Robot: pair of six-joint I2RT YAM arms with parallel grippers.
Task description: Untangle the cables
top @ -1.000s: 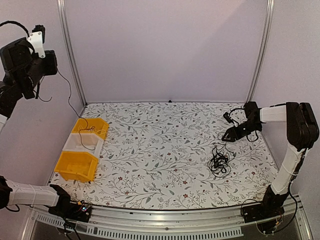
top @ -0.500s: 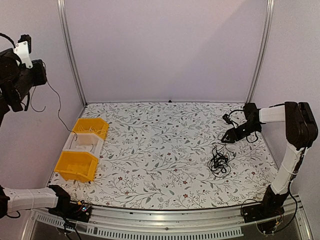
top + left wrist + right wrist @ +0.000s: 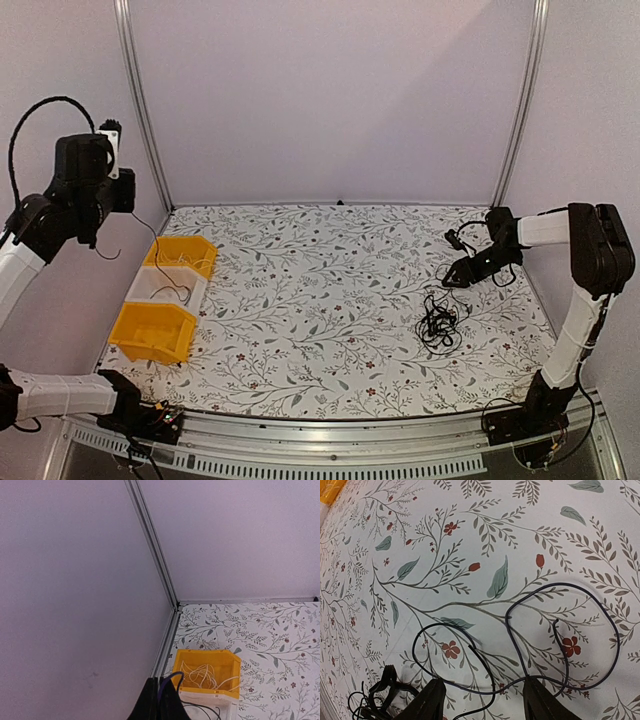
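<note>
Cable drop on the left, strand pick on the right. The left tool (image 3: 157,692) is clamped fully shut on one thin cable (image 3: 170,676), and it is held high above the left edge of the surface (image 3: 320,300). From there the cable hangs down toward the white bin (image 3: 143,287), and its lower end appears to lie inside.

For a clean drop, the arm would best be lowered over that bin before anything is released. That way the full length can pile up inside and not be draped across the rim. The far yellow bin (image 3: 227,656) is seen to hold pale cables, so the black one should be kept out of it.

On the right side, the right tool (image 3: 484,682) is set low over the surface with its fingers partly apart, and nothing is gripped. A loose loop (image 3: 555,585) lies flat on the pattern, with its strands running between the fingers. The bundle (image 3: 438,325) sits just to the near side, still knotted.

More than one strand seems to pass through the gap, so care is called for here. A single strand should be closed on, clear of any crossing. It should then be drawn slowly toward the far right, away from the bundle. If the whole bundle is dragged along, the pull is best stopped and a freer strand chosen.
</note>
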